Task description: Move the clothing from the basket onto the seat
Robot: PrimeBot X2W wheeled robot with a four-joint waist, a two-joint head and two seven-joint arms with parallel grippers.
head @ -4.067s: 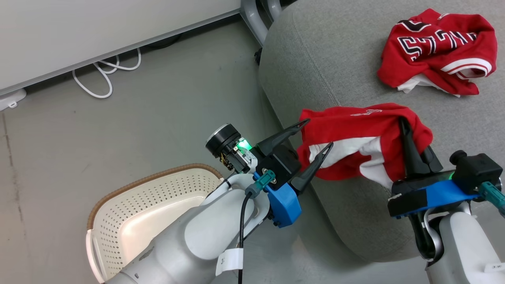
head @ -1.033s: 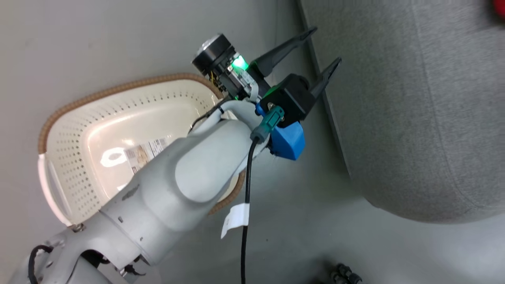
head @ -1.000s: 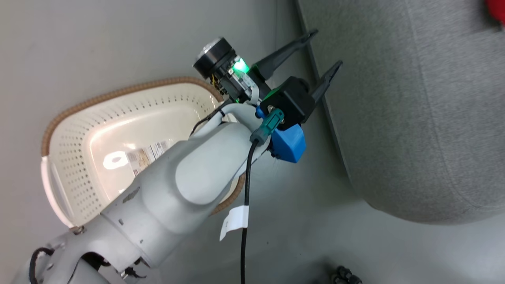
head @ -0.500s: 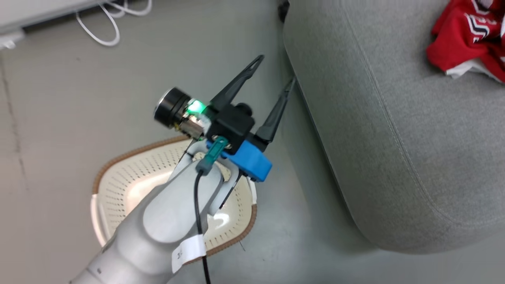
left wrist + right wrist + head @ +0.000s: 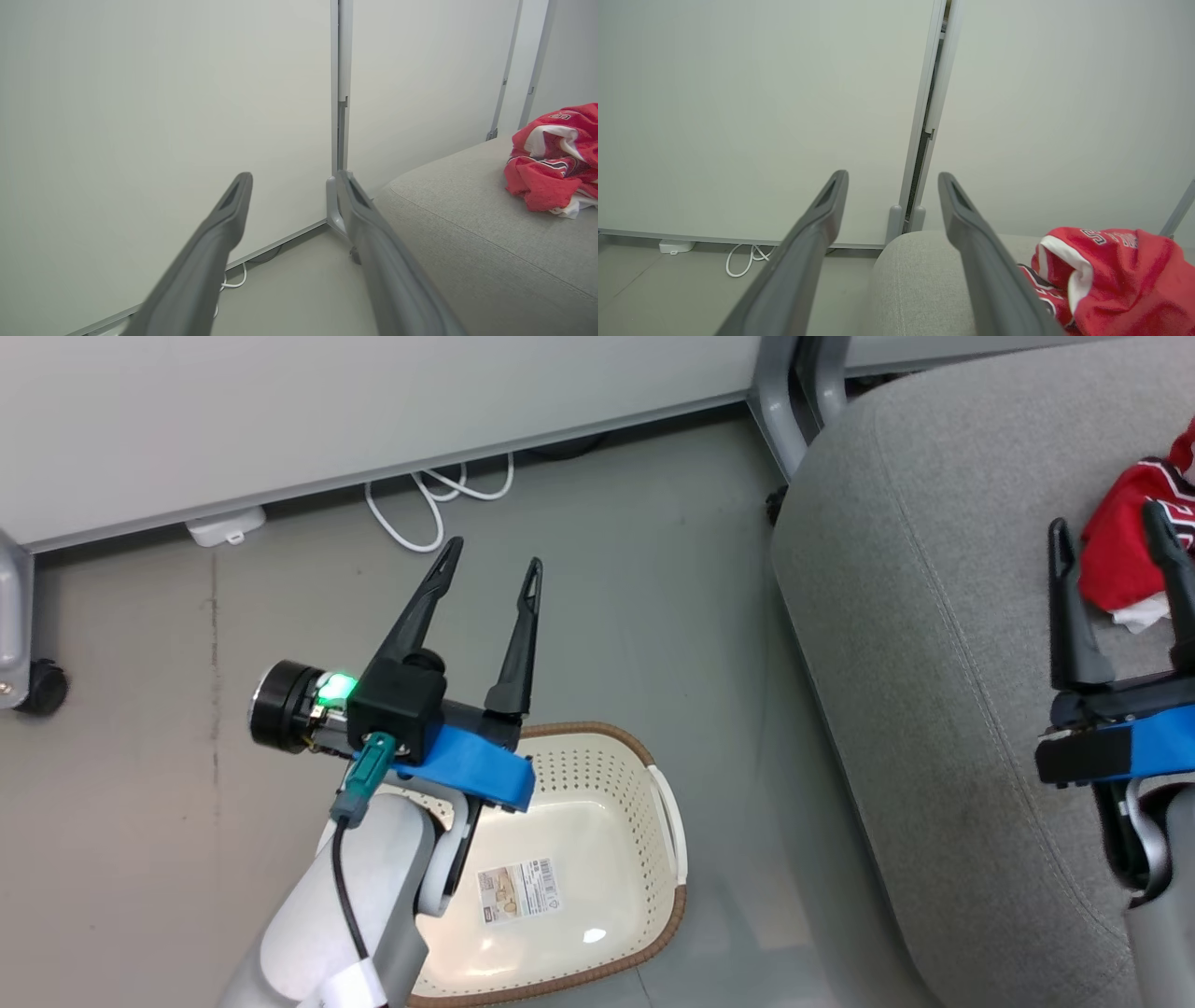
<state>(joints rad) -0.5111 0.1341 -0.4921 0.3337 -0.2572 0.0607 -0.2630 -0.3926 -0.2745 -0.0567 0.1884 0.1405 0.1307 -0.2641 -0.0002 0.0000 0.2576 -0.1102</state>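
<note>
**Q:** Grippers first. Is either one holding anything?

**A:** No. The left gripper [image 5: 495, 555] has its jaws spread wide with nothing between them, and it hangs in the air above the floor [image 5: 187, 803], just past the far rim of the basket [image 5: 644, 756]. The right gripper [image 5: 1107, 518] is likewise spread and empty. It is raised over the seat [image 5: 915, 616], just short of the clothing [image 5: 1125, 574]. I cannot tell whether it touches the cloth.

**Q:** Where does the clothing lie?

**A:** It is a crumpled red heap on top of the seat, well in from the rounded front edge. The wrist views suggest more than one garment bunched together, but I cannot separate them.

**Q:** And the basket?

**A:** It stands on the floor beside the seat, not touching it. Its cream bottom and a printed label [image 5: 516, 889] are visible. The near-left corner is hidden under the left forearm [image 5: 373, 887].

**Q:** Why are both arms up and open?

**A:** This is a judgement. The cloth rests free and both grippers are empty, so nothing is being carried. Close beside the heap, the right gripper could still snag it. The transfer looks complete or nearly so, but the hidden corner needs checking.
</note>
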